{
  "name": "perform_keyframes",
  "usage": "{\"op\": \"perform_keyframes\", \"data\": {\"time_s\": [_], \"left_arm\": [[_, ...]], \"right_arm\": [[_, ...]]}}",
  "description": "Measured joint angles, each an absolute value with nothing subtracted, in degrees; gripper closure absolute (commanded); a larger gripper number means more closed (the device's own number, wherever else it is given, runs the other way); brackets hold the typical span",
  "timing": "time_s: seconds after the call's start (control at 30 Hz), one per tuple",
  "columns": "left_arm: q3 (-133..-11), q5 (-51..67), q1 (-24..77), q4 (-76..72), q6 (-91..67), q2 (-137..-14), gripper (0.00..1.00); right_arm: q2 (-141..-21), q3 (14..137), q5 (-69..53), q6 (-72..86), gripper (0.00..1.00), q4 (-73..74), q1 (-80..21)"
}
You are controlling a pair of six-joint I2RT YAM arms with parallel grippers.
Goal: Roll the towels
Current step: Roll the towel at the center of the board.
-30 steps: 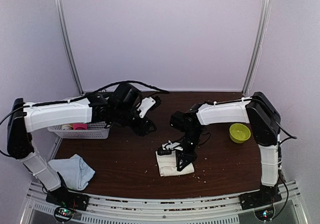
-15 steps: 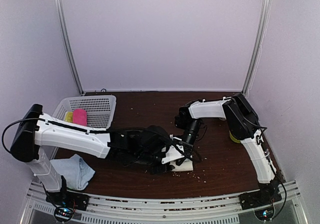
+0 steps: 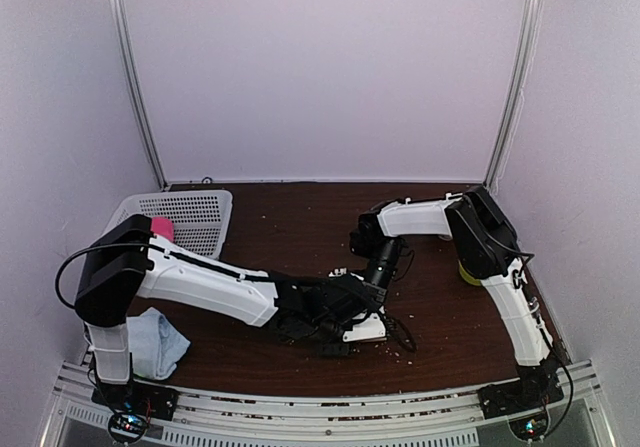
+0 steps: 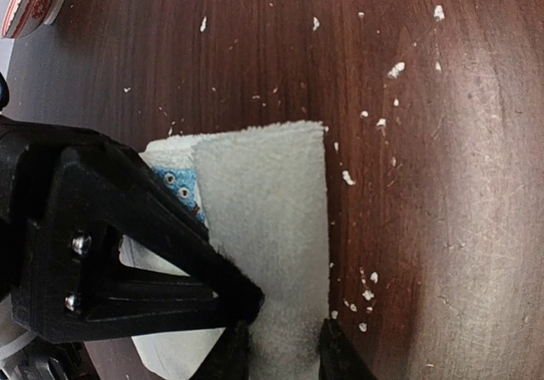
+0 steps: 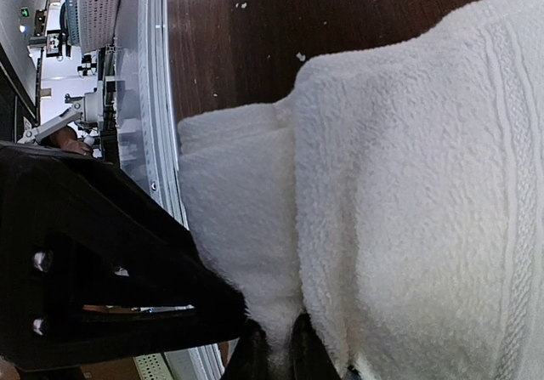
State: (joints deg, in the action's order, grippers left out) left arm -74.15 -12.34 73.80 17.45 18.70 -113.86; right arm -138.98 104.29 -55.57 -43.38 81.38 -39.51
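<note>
The cream-white towel (image 3: 373, 330) lies partly rolled on the brown table, front of centre. My left gripper (image 3: 343, 329) reaches across from the left and is part open around the towel's end. In the left wrist view (image 4: 283, 352) its fingers straddle the towel (image 4: 272, 201). My right gripper (image 3: 373, 302) comes down from behind and pinches a fold of the towel (image 5: 408, 184) in the right wrist view (image 5: 280, 354). The two grippers are close together. The pale blue towel (image 3: 155, 342) lies crumpled at the front left, untouched.
A white mesh basket (image 3: 200, 212) stands at the back left with a pink cloth cylinder (image 3: 162, 230) in it. A yellow-green bowl (image 3: 466, 272) is mostly hidden behind the right arm. White lint crumbs (image 4: 395, 70) dot the table. The metal rail runs along the front edge.
My left arm has swung from the basket across to the cream-white towel and is part open around it. The right gripper has shifted slightly back and stays on the towel.
</note>
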Motion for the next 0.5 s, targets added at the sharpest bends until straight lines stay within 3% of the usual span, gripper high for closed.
{"op": "perform_keyframes", "data": {"time_s": [0.3, 0.5], "left_arm": [[-74.52, -17.23, 75.24, 17.82, 19.14, -114.8, 0.6], [-70.72, -19.14, 74.46, 16.01, 19.2, -113.4, 0.6]], "right_arm": [[-138.89, 104.29, -55.44, -43.51, 0.96, 81.14, -39.33], [-138.78, 104.22, -55.48, -43.55, 0.96, 81.14, -39.4]]}}
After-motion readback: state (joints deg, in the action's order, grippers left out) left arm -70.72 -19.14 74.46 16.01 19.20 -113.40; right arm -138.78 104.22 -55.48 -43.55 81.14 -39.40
